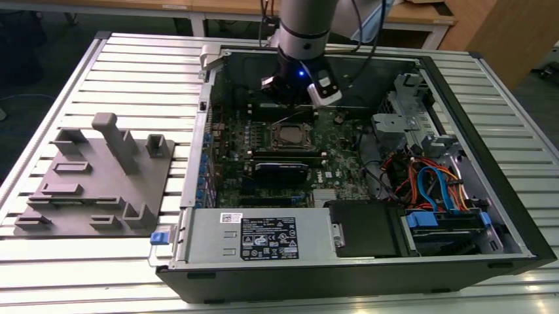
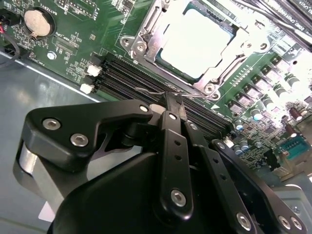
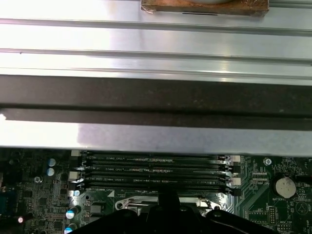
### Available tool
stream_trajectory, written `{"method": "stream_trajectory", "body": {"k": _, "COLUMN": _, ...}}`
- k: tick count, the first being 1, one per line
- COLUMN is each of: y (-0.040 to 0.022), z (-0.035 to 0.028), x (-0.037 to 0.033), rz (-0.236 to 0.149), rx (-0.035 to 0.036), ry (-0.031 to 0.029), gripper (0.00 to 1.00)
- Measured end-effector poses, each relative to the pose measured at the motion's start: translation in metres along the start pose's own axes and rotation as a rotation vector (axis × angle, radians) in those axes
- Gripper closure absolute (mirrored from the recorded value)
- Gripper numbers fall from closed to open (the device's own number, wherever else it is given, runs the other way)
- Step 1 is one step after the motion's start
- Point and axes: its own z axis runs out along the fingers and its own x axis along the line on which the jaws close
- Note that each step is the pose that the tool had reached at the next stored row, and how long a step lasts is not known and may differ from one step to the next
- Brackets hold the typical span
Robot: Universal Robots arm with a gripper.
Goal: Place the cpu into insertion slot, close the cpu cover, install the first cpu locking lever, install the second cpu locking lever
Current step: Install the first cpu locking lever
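Memory slots under the case wall

Four long black memory slots point(image 3: 153, 170) lie side by side on the green motherboard point(image 3: 29, 195) (a round coin battery point(image 3: 285, 185) sits near their end), below the pale metal case wall point(image 3: 156, 48).

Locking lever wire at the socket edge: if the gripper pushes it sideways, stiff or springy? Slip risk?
Probably springy: in the second wrist view the locking lever is a thin bent metal wire beside the cpu cover, so it likely flexes before moving. Its bare, shiny surface suggests it could slide off the narrow tips of the gripper. Likely light.
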Motion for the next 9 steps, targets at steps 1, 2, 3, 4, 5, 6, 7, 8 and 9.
{"method": "stream_trajectory", "body": {"k": 1, "y": 0.0, "z": 0.0001, "x": -0.0007, "rz": 0.0, "rx": 0.0002, "ry": 0.0, "gripper": 0.89}}
{"method": "stream_trajectory", "body": {"k": 2, "y": 0.0, "z": 0.0003, "x": -0.0016, "rz": 0.0, "rx": 0.0005, "ry": 0.0, "gripper": 0.89}}
{"method": "stream_trajectory", "body": {"k": 3, "y": -0.0001, "z": 0.0005, "x": -0.0025, "rz": 0.0, "rx": 0.0006, "ry": 0.0001, "gripper": 0.89}}
{"method": "stream_trajectory", "body": {"k": 4, "y": -0.0001, "z": 0.0007, "x": -0.0032, "rz": 0.0, "rx": 0.0008, "ry": 0.0001, "gripper": 0.89}}
{"method": "stream_trajectory", "body": {"k": 5, "y": -0.0001, "z": 0.001, "x": -0.0038, "rz": 0.0, "rx": 0.001, "ry": 0.0002, "gripper": 0.89}}
{"method": "stream_trajectory", "body": {"k": 6, "y": -0.0002, "z": 0.0012, "x": -0.0043, "rz": 0.0, "rx": 0.001, "ry": 0.0001, "gripper": 0.89}}
{"method": "stream_trajectory", "body": {"k": 7, "y": -0.0002, "z": 0.0016, "x": -0.0048, "rz": 0.0, "rx": 0.001, "ry": 0.0001, "gripper": 0.89}}
{"method": "stream_trajectory", "body": {"k": 8, "y": -0.0003, "z": 0.0019, "x": -0.0052, "rz": 0.0, "rx": 0.001, "ry": 0.0001, "gripper": 0.89}}
{"method": "stream_trajectory", "body": {"k": 9, "y": -0.0003, "z": 0.0022, "x": -0.0056, "rz": 0.0, "rx": 0.001, "ry": 0.0001, "gripper": 0.89}}
